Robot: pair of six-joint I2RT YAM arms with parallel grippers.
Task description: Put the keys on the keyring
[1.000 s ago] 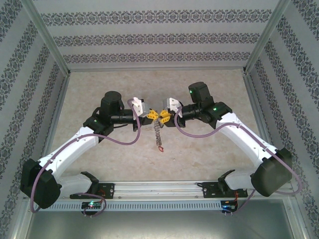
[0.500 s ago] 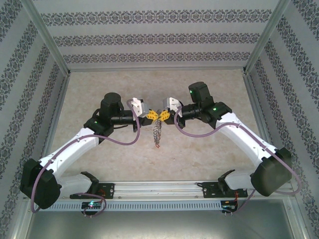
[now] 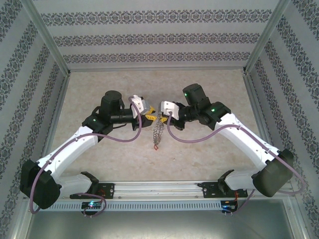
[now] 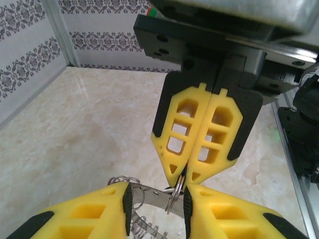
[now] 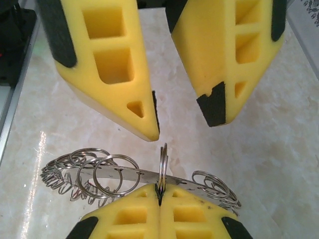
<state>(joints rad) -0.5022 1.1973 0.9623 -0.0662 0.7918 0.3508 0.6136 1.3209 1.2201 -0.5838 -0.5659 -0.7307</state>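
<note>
Parted now, the left gripper (image 4: 157, 199) straddles the keyring (image 5: 107, 175) that the facing right gripper (image 5: 160, 193) pinches; keys (image 3: 156, 146) indistinct.

Left jaws part, right wrist swings in
The left gripper (image 4: 155, 199), clamped a second ago, now stands parted around the keyring (image 5: 107, 174); the right gripper (image 3: 160, 115) has shifted left toward frame centre.

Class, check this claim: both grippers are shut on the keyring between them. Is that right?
Not quite. The right gripper is shut on the keyring, but the left gripper is open, its fingers standing apart. The right wrist view shows this.
</note>
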